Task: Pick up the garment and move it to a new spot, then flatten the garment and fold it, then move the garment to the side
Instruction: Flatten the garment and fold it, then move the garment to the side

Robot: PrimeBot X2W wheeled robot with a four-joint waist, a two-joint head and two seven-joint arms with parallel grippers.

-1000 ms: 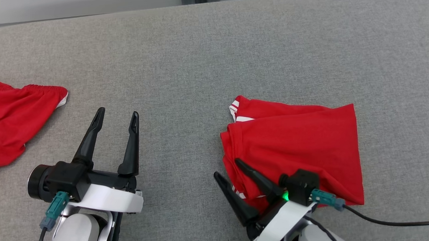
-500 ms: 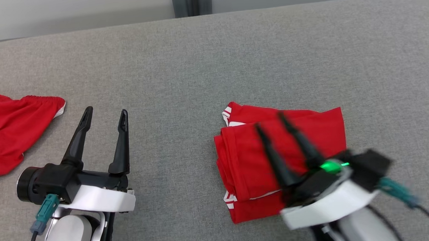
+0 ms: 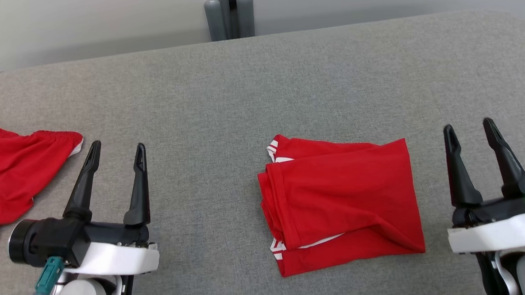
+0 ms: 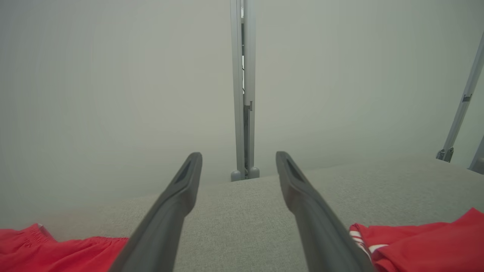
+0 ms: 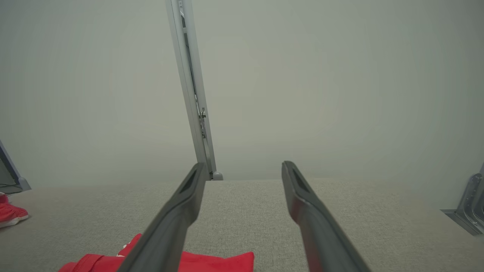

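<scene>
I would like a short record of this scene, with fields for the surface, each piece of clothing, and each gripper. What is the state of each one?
surface: grey fabric-covered table
folded garment: red with white stripes, folded, lying near the middle, nothing touching it
second garment: red, not folded, at the left edge
left gripper: jaws open, empty, between the two garments
right gripper: jaws open, empty, right of the folded garment, apart from it

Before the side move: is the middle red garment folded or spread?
Folded. The garment lies as a compact rectangle, layered hems stacked along its left edge.
</scene>
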